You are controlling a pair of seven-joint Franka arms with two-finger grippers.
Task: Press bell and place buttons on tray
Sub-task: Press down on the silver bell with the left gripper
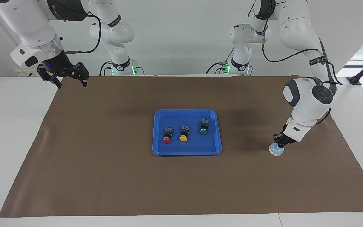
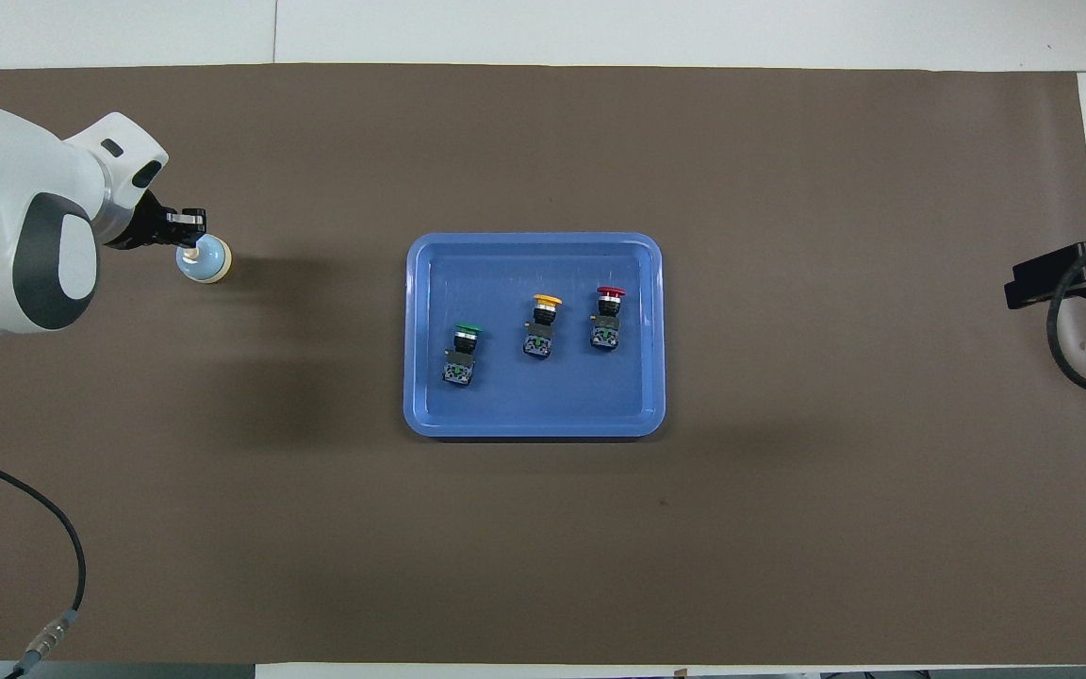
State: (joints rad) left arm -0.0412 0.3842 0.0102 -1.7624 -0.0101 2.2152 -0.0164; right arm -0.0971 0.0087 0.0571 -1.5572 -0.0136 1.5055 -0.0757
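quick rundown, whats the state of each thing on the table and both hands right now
bell: upright on the brown mat, left hand's tips on its knob
green button: lying in the tray
yellow button: lying in the tray
red button: lying in the tray
tray: flat on the mat, holds all three buttons
left hand: shut, down on the bell
right hand: open, empty, raised over the mat's corner, waiting

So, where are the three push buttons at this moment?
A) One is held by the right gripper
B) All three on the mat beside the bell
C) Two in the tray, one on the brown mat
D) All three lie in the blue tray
D: the red button, yellow button and green button all lie inside the blue tray.
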